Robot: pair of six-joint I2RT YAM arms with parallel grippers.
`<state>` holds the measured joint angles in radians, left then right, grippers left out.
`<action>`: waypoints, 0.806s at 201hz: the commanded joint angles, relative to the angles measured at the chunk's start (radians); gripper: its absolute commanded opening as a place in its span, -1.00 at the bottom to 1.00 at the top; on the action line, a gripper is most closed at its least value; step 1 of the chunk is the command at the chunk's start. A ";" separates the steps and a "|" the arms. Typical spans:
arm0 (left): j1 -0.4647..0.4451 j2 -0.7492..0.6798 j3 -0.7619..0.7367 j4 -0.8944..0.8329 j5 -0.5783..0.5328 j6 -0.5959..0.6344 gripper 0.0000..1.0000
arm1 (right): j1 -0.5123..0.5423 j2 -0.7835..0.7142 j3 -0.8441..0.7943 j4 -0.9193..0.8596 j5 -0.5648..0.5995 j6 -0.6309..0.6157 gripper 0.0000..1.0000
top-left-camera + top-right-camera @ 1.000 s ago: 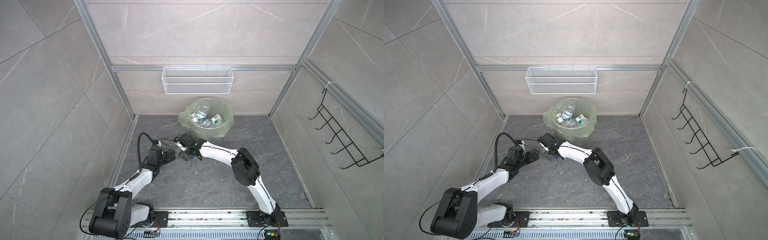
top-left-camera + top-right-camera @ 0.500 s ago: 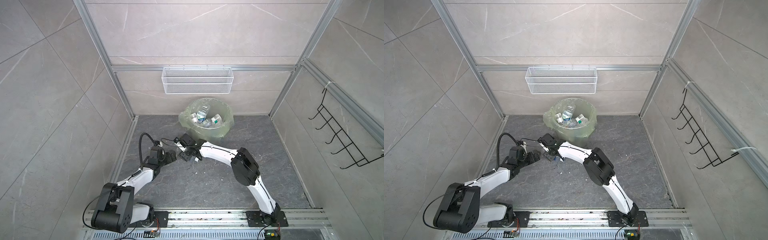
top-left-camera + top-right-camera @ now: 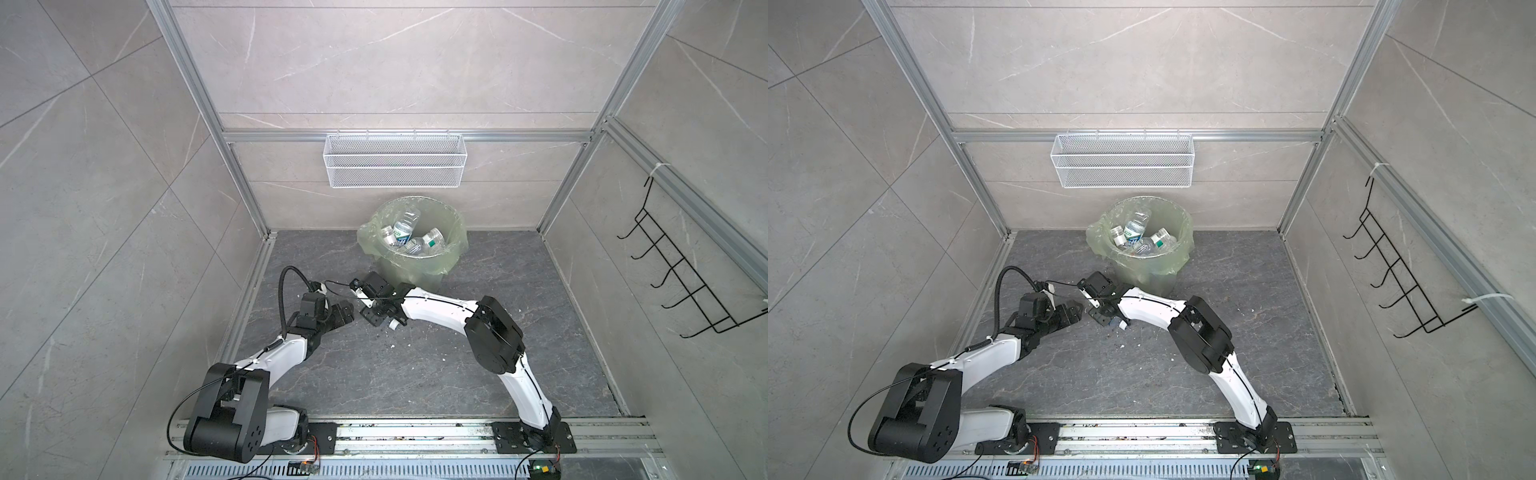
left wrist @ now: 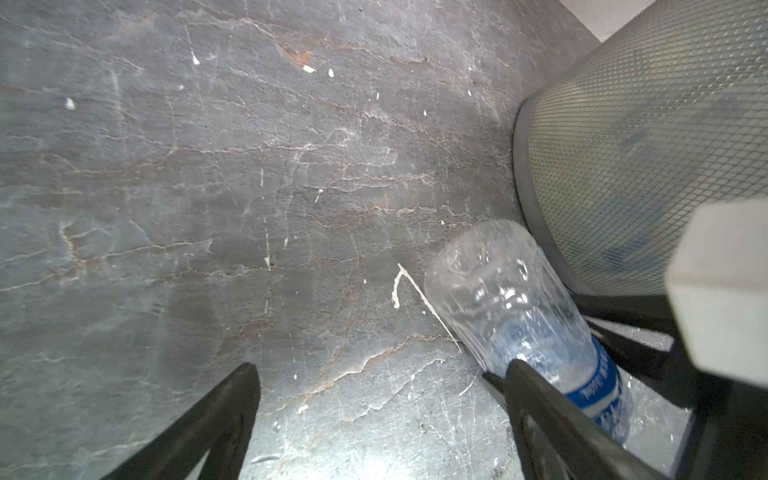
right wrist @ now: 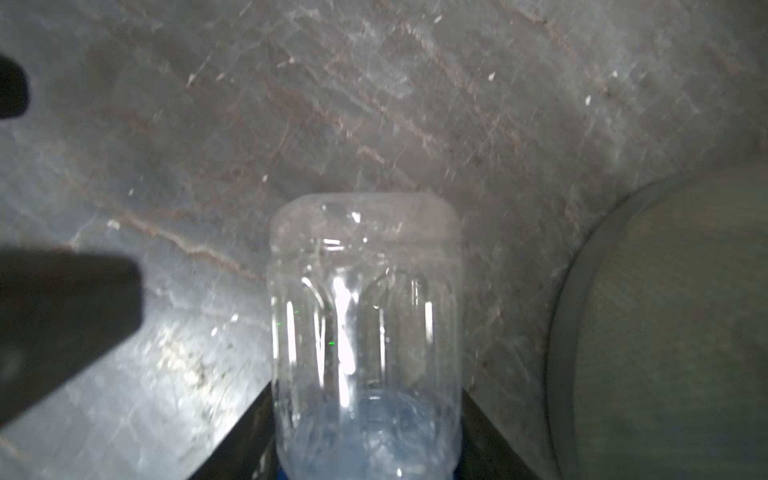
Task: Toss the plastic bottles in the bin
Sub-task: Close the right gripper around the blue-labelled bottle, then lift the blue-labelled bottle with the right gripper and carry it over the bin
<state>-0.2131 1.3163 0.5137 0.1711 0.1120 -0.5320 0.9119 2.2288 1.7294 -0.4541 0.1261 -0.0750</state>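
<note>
- The tabletop (image 3: pixel 415 374), a dark stone-patterned slab, is marked with small white chips.
- The bin (image 3: pixel 415 266) is placed at the back of the tabletop, below the wire basket (image 3: pixel 395 166). Several plastic bottles (image 3: pixel 401 232) are already lodged inside it.
- The left pincer (image 4: pixel 382 415) is spread wide and empty, and is held low just beside the right pincer.
- The right pincer (image 5: pixel 365 399) is closing on the clear bottle (image 5: pixel 365 316): its jaws are held at both sides, at the blue-labelled part.
- The clear bottle is found low down, near the foot of the bin. Whether it rests on the tabletop cannot be told.
- The bottle appears empty and is judged very light. Its thin wall is expected to dent under pressure, and its smooth surface to slip.
- The labelled band is recommended as the hold, with moderate pressure only.
</note>
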 commanded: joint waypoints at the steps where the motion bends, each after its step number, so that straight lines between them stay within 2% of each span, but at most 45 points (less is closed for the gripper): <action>1: 0.004 0.008 0.035 0.048 0.040 0.004 0.88 | 0.016 -0.090 -0.090 0.013 0.011 0.025 0.11; 39: 0.002 0.013 0.033 0.077 0.085 0.020 0.89 | 0.024 -0.233 -0.261 0.075 0.017 0.065 0.06; 76: -0.028 0.011 0.041 0.076 0.081 0.048 0.89 | 0.024 -0.372 -0.433 0.126 0.026 0.106 0.06; 162: -0.164 0.021 0.065 0.122 0.089 0.131 0.89 | 0.025 -0.668 -0.748 0.163 0.108 0.204 0.04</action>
<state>-0.3508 1.3285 0.5434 0.2337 0.1692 -0.4564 0.9321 1.6497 1.0492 -0.3134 0.1902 0.0704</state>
